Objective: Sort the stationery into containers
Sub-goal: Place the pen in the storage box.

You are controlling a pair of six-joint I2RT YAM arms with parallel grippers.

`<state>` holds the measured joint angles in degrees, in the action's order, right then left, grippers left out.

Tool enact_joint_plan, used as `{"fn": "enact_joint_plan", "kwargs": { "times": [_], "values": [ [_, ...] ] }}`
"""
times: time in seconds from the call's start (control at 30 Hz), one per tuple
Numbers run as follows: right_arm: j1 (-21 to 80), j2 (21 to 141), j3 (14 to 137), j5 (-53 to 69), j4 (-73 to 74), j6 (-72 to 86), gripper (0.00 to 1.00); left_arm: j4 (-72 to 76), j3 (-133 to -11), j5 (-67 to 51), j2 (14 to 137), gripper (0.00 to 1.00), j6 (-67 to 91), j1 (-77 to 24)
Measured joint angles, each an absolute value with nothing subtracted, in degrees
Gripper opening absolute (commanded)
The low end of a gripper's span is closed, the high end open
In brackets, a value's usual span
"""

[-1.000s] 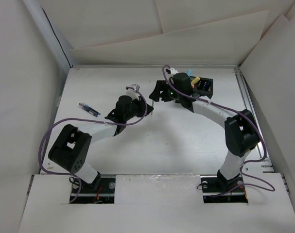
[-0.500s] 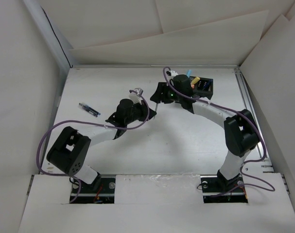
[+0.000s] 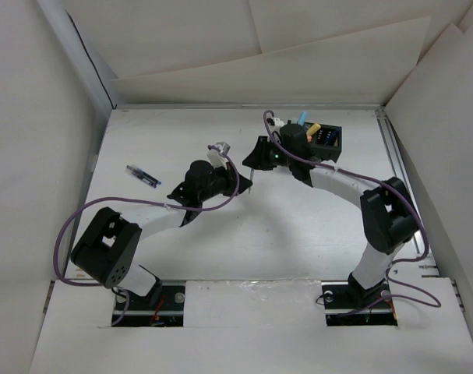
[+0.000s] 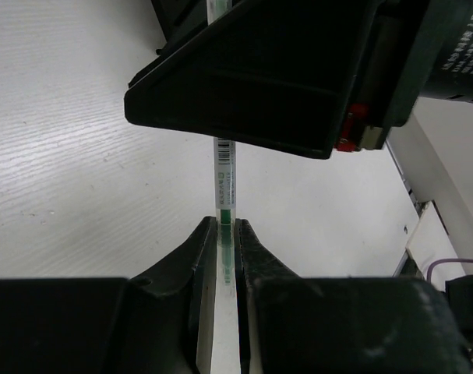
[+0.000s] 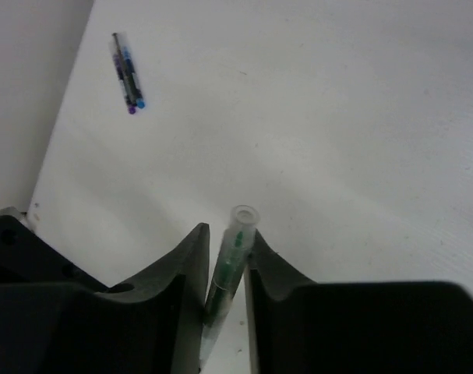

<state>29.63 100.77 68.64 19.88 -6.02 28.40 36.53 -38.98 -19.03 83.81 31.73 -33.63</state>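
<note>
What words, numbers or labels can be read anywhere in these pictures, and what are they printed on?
Nothing here can be read outright.
Clear pen with green ink: a printed label with what looks like a barcode and fine lettering along the barrel, too small and blurred to read.
Black round housing on the right arm: white lettering, cut off by the picture's edge and blurred, not readable.
Two pens lying on the table: no print can be made out.
</note>
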Motion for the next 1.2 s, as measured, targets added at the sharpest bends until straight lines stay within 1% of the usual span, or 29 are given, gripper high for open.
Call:
{"fn": "enact_joint_plan", "kwargs": {
  "times": [0.07,0.1,0.2,0.23,0.27,0.3,0.37,0.4,0.43,0.47,0.53,0.77,0.87,1.03,1.2],
  "values": [
    [29.63,100.25,68.23,20.84,-6.63,29.28,0.17,36.51,-38.96,-19.33,83.83,0.00,31.73,-33.78],
    [29.67,99.96,68.12,21.41,-7.03,29.76,0.11,36.60,-38.96,-19.44,83.83,0.00,31.73,-33.78],
    [29.71,99.33,68.03,22.02,-7.68,30.09,0.04,37.41,-38.96,-19.62,83.83,0.01,31.73,-33.78],
    [29.67,99.22,68.03,22.00,-7.77,30.09,0.02,37.56,-38.96,-19.57,83.83,0.05,31.73,-33.78],
    [29.67,99.13,67.99,21.89,-7.77,30.09,0.01,37.58,-38.96,-19.57,83.83,0.10,31.75,-33.76],
    [29.69,99.02,67.92,21.85,-7.79,30.09,0.01,37.63,-38.96,-19.57,83.83,0.24,31.75,-33.78],
    [29.52,98.76,67.68,21.39,-7.86,29.74,0.00,37.65,-38.92,-19.57,83.83,0.39,31.73,-33.74],
    [29.21,98.50,67.46,20.91,-7.79,29.61,0.00,37.69,-38.92,-19.49,83.83,0.45,31.83,-33.69],
    [28.82,98.24,67.31,20.45,-7.66,29.54,0.00,37.71,-38.89,-19.46,83.83,0.54,31.92,-33.69],
    [27.81,97.67,67.00,19.99,-7.75,29.47,0.00,37.76,-38.89,-19.46,83.83,0.57,31.92,-33.65],
    [26.04,96.20,66.54,19.03,-7.64,29.34,0.00,38.04,-38.87,-19.38,83.83,0.59,32.03,-33.65],
    [17.67,91.88,66.67,17.43,-7.66,29.12,0.00,38.22,-38.85,-18.26,83.55,0.59,31.99,-33.65],
    [12.64,90.24,67.00,13.98,-6.35,28.71,0.00,37.85,-38.85,-16.88,82.91,0.59,31.83,-33.65],
    [4.97,87.57,68.53,-1.06,-5.15,28.53,0.00,36.86,-38.85,-13.89,82.41,0.59,31.40,-33.65],
    [2.90,87.94,70.48,-17.78,-4.97,28.53,0.00,34.87,-38.85,-10.28,82.41,0.59,31.27,-33.65]
  ]
}}
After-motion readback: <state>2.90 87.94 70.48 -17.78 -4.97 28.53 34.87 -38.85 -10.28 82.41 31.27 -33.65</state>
